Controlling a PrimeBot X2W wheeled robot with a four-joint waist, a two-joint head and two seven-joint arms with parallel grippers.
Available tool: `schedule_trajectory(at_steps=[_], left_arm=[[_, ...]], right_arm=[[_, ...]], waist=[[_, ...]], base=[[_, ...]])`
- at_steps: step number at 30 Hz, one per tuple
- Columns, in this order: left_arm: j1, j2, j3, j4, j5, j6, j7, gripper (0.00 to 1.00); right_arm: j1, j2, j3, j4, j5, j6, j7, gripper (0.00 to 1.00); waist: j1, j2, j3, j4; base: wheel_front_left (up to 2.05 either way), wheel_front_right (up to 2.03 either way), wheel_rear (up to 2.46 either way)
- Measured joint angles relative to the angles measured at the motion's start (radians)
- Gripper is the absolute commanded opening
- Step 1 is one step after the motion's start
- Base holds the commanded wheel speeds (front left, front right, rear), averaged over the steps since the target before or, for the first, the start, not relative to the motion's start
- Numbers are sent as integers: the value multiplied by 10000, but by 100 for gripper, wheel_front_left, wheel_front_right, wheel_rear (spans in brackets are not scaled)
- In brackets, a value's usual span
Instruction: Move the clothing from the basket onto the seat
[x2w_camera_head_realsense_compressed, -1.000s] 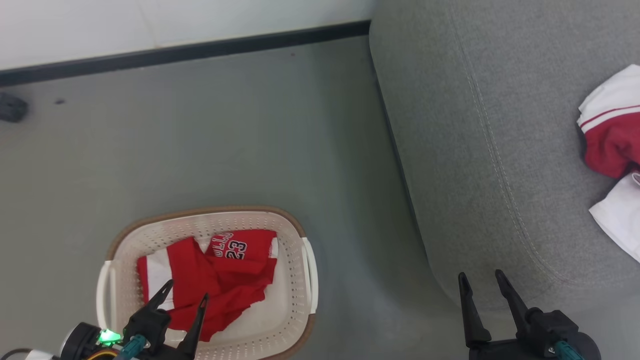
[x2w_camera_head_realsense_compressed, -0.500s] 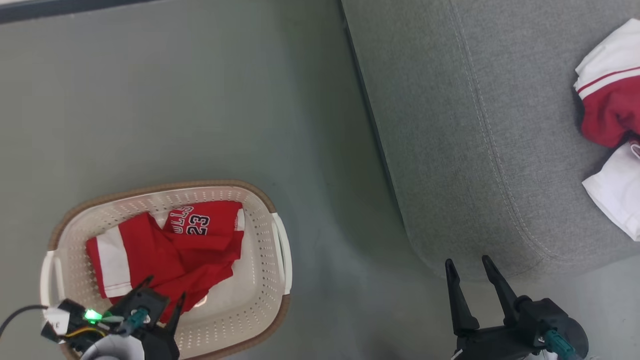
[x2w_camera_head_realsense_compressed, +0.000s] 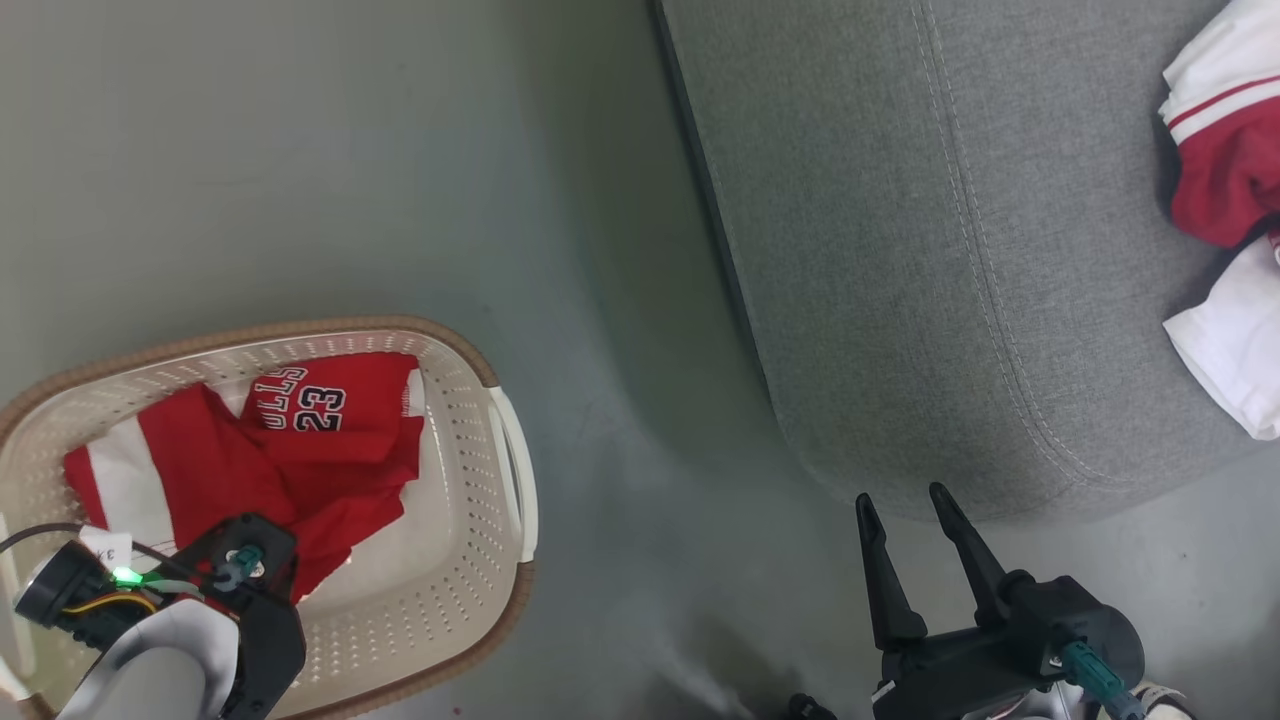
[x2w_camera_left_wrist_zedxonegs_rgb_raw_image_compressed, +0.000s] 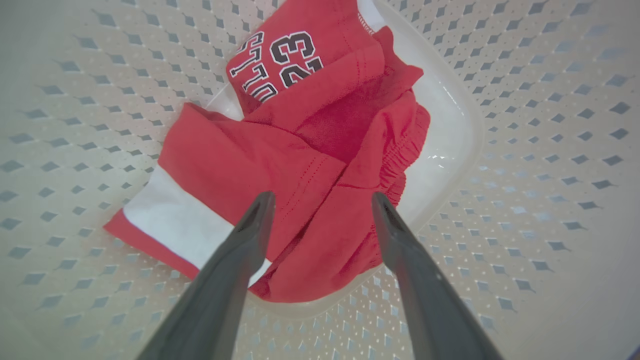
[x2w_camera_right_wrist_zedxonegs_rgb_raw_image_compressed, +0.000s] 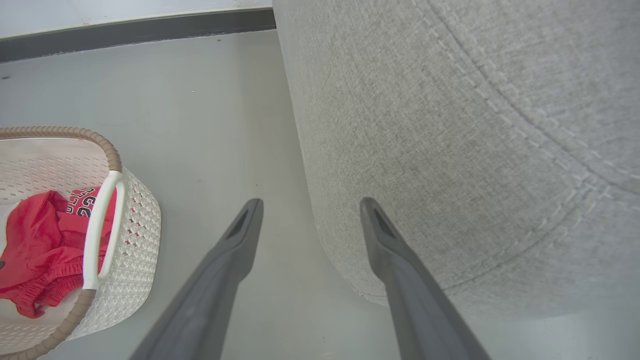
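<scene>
Here, left pincer (x2w_camera_left_wrist_zedxonegs_rgb_raw_image_compressed: 321, 200) gapes over clothing (x2w_camera_left_wrist_zedxonegs_rgb_raw_image_compressed: 240, 160) inside the basket (x2w_camera_left_wrist_zedxonegs_rgb_raw_image_compressed: 540, 125).

Lower left of the head view: the red garment (x2w_camera_head_realsense_compressed: 350, 445) in the basket (x2w_camera_head_realsense_compressed: 465, 470) bears a dark, white-edged "23", with the letters "ULLS" beside it. A small white tag (x2w_camera_head_realsense_compressed: 105, 548) near the left edge carries marks, perhaps "3K", too small to be sure.
</scene>
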Motion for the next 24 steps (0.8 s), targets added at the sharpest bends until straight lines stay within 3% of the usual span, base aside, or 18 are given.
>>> schedule_trajectory(at_steps=[10, 22, 24], left_arm=[[-460, 332, -420, 736, 422, 0, 564, 100], [-1695, 31, -704, 1645, 853, 15, 1475, 100], [-1823, 35, -642, 1850, 851, 182, 1593, 100]], right_arm=[[-139, 96, 301, -71, 2, 73, 0, 100], [-55, 121, 182, -311, 6, -77, 0, 100], [-54, 125, 219, -318, 6, -100, 0, 100]], waist=[[-1, 0, 628, -555], [0, -1, 1117, -762], [-1, -2, 1161, -748]], base=[[0, 0, 0], [0, 0, 0], [0, 0, 0]])
